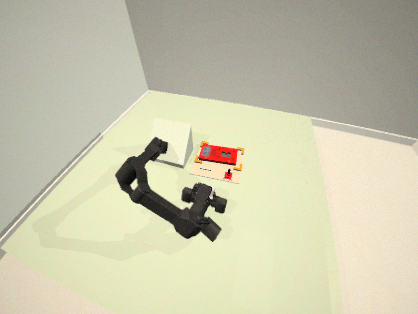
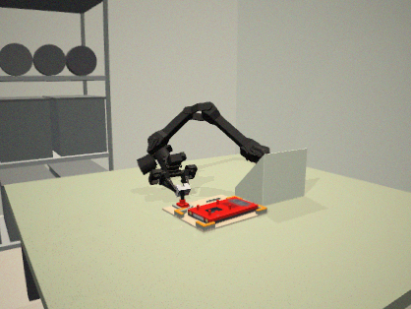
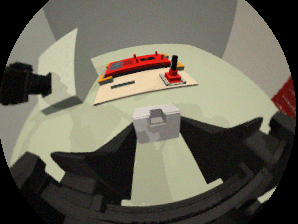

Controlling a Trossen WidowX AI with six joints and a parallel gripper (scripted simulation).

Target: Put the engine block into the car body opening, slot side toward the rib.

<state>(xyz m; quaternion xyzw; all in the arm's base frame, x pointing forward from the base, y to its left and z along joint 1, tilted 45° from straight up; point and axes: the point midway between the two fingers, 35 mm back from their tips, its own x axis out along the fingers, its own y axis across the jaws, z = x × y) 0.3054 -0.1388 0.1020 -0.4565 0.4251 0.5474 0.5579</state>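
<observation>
The light grey engine block point(image 2: 183, 188) point(image 3: 144, 125) is held between the fingertips of my gripper point(image 3: 156, 121), which is shut on it. Its notch shows on the upper middle in the wrist view. The block is above the table, on the near side of the board in the wrist view, apart from the car body. The flat red car body point(image 1: 216, 153) point(image 2: 228, 211) point(image 3: 131, 64) lies on the board between orange corner pieces. Its dark opening point(image 1: 226, 154) point(image 2: 213, 210) point(image 3: 147, 59) is empty. I cannot make out the rib.
The pale board point(image 1: 212, 175) point(image 3: 145, 89) also carries a red piece with a black upright stem point(image 1: 228, 175) point(image 2: 182, 203) point(image 3: 173, 77) and a thin dark strip point(image 3: 122, 84). A pale wedge-shaped block point(image 1: 172, 137) point(image 2: 286, 177) point(image 3: 60, 75) stands beside the board, by the arm's base.
</observation>
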